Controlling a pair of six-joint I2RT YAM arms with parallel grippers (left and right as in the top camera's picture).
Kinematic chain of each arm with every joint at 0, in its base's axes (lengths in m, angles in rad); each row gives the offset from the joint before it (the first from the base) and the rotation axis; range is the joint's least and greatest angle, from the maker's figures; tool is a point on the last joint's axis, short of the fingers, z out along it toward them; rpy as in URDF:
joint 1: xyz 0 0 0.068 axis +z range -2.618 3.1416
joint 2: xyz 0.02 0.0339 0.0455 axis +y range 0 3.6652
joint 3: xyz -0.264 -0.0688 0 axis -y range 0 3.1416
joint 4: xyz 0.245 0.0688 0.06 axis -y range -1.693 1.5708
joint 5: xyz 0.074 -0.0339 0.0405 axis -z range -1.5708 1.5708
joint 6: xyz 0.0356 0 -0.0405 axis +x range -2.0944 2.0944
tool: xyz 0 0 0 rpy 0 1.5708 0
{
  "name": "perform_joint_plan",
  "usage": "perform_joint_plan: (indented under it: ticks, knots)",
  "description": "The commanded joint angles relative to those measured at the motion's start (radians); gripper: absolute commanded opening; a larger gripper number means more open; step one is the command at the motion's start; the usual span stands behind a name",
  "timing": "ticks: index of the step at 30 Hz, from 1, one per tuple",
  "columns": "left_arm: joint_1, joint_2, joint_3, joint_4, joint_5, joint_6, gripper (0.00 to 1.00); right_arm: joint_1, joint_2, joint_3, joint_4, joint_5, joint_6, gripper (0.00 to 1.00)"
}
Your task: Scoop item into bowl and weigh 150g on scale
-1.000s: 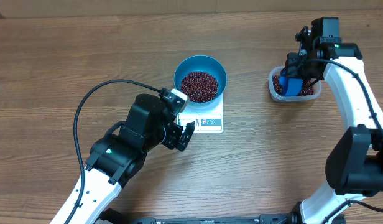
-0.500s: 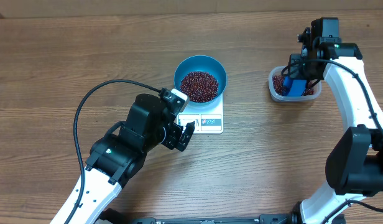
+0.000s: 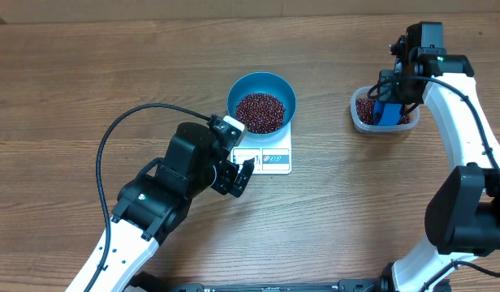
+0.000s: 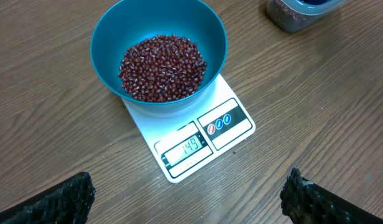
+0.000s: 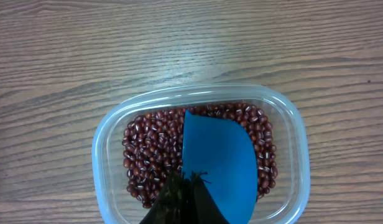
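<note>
Bare table lies between the wide-set fingers of the left gripper, and to the outside of each of them. Just ahead of the fingertips the scale blocks the way forward. The bowl stands on it beyond and rises higher.

The right gripper is clamped on the blue scoop, whose blade lies ahead of the fingers. The walls of the clear tub ring it ahead and to both sides, with beans underneath. Outside the walls is open wood.

Beans in blue bowl atop scale
</note>
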Motion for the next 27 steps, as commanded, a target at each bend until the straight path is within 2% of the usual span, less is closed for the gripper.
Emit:
perform_joint_plan:
  ticks: [1,8,27]
  knots:
    - [0.006,-0.002,0.019,0.004,0.003,0.015,0.99,-0.005,-0.066,0.038,-0.002,0.004,-0.001,0.04]
    - [0.006,-0.002,0.019,0.004,0.003,0.016,0.99,-0.005,-0.121,0.038,0.009,-0.070,-0.004,0.04]
    - [0.006,-0.002,0.019,0.004,0.003,0.015,0.99,-0.005,-0.156,0.038,-0.001,-0.061,-0.005,0.04]
